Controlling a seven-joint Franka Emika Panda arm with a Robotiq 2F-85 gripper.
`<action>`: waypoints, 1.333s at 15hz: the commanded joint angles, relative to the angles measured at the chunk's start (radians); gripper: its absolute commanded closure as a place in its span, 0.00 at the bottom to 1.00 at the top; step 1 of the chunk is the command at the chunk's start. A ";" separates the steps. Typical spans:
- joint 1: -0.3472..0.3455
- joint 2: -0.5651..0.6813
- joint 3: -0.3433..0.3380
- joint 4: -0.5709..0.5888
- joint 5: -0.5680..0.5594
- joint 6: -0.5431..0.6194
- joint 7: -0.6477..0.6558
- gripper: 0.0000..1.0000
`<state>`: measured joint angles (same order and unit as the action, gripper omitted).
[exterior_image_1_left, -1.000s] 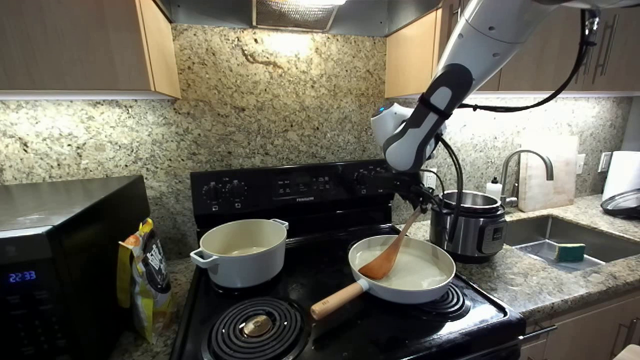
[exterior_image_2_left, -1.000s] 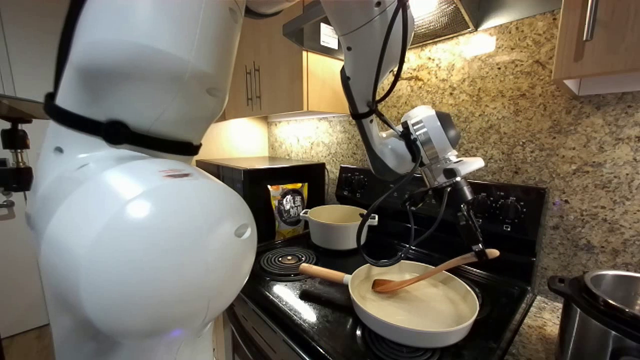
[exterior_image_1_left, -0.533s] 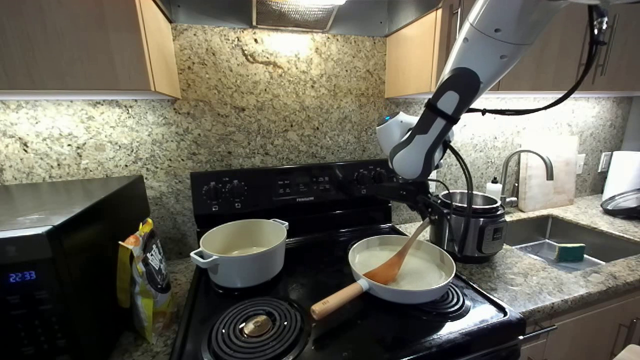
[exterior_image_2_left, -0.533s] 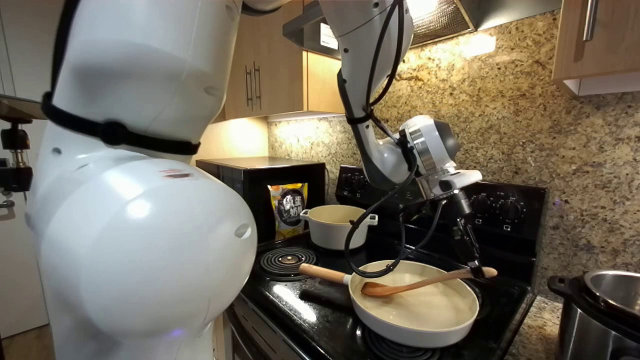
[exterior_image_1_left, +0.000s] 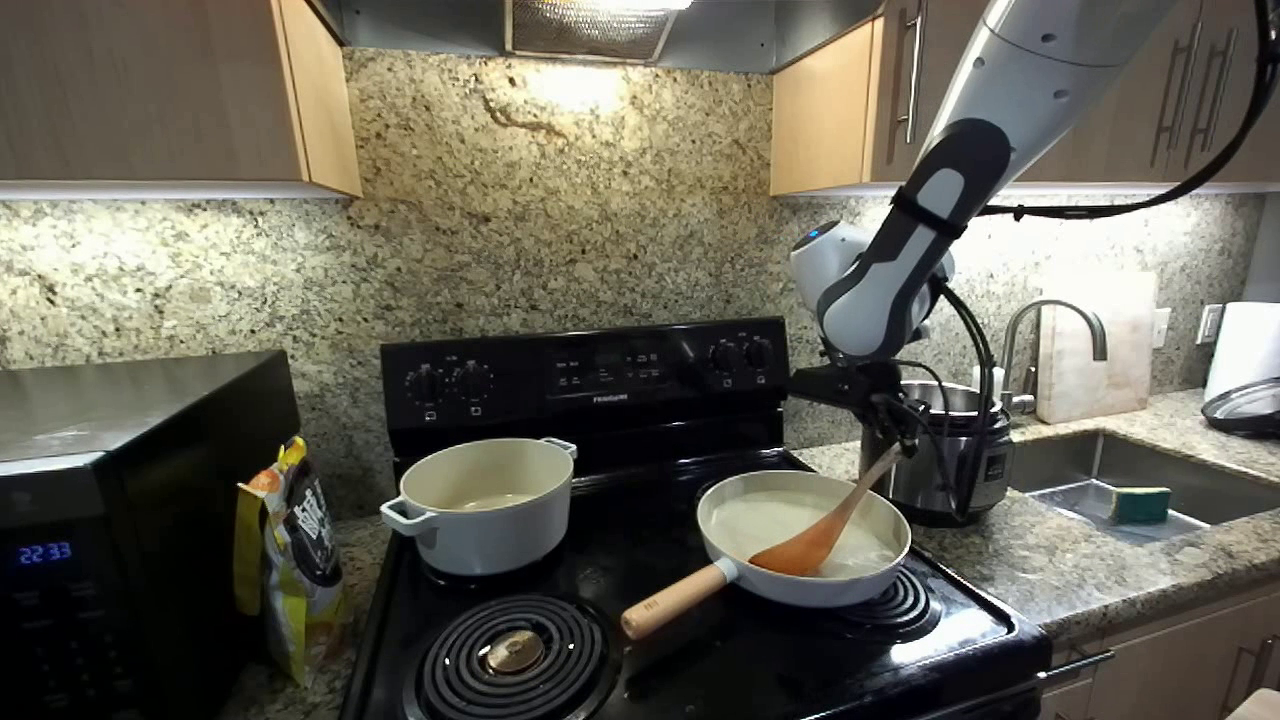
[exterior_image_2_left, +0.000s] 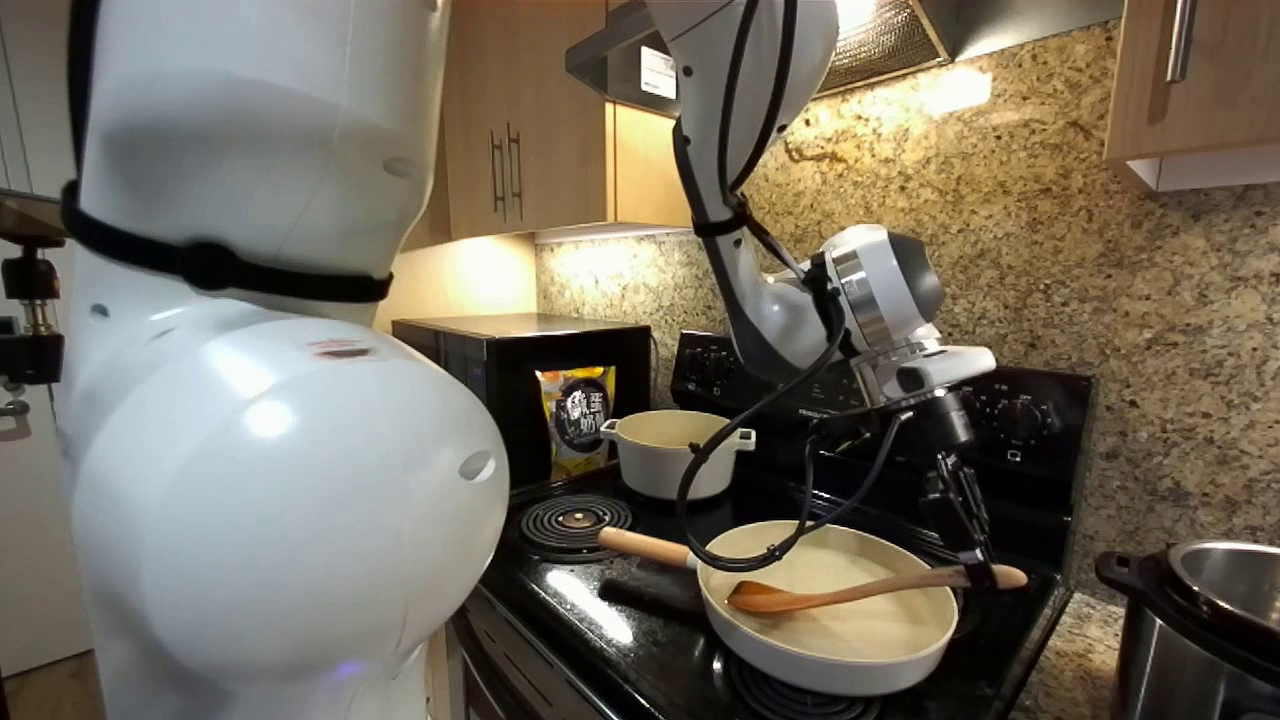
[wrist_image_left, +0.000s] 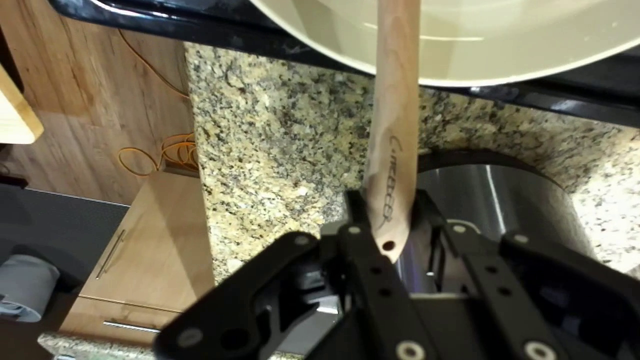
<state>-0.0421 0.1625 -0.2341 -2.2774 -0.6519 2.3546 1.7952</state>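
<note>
We have the claw (wrist_image_left: 391, 212) clamped on the handle end of a wooden spatula (exterior_image_1_left: 820, 540), its blade down inside a white pan (exterior_image_2_left: 840, 675) on the black stove (exterior_image_1_left: 720, 668). Outward: granite table (wrist_image_left: 270, 145), pressure cooker (wrist_image_left: 500, 205) standing on it, then the sink (exterior_image_1_left: 1180, 465); wood floor (wrist_image_left: 100, 100) below. In the wrist view the claw covers part of the pressure cooker; the top edge cuts off the blade. Whether it touches the pan's base, we cannot tell.

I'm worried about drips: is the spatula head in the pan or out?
In: both exterior views show the spatula head inside the pan.
</note>
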 joint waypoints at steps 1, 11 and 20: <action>-0.040 -0.074 -0.007 -0.053 -0.026 0.014 -0.002 0.89; -0.121 -0.059 -0.029 0.003 0.001 0.022 -0.123 0.89; -0.112 -0.010 -0.025 0.154 -0.009 -0.052 -0.120 0.89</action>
<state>-0.1546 0.1307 -0.2671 -2.1769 -0.6523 2.3427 1.6922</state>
